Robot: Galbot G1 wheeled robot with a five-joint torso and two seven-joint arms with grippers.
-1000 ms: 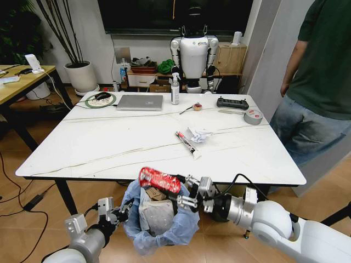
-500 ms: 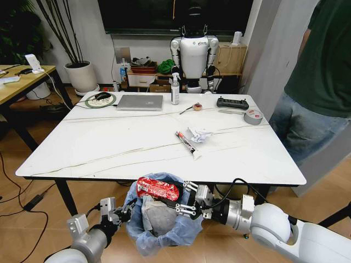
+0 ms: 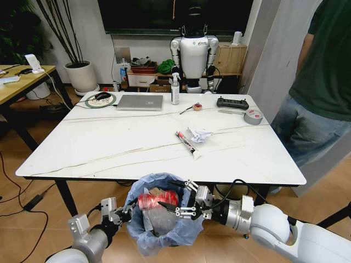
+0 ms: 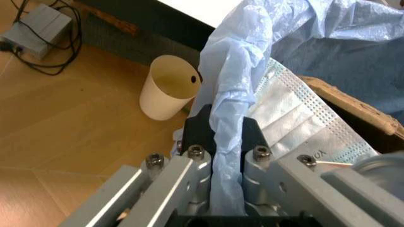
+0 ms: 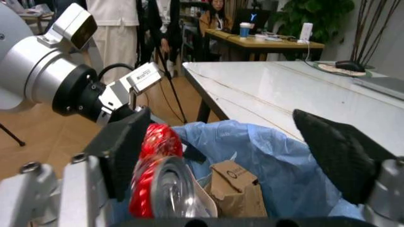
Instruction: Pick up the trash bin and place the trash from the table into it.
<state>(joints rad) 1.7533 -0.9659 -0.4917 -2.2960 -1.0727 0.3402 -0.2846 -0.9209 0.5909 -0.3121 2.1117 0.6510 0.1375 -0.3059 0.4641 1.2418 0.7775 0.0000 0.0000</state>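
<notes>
Below the near edge of the white table [image 3: 109, 142], I see the trash bin [image 3: 159, 230] with its light-blue bag held up by my left gripper [image 4: 220, 142], whose fingers pinch a fold of the bag at the bin's left rim. My right gripper [image 3: 176, 204] hangs spread wide over the bin's mouth, the red drink can [image 3: 157, 199] lying loose just beside its fingertips on top of the grey packet [image 5: 235, 188]. More trash [image 3: 193, 137], crumpled paper and a wrapper, lies right of the table's centre.
</notes>
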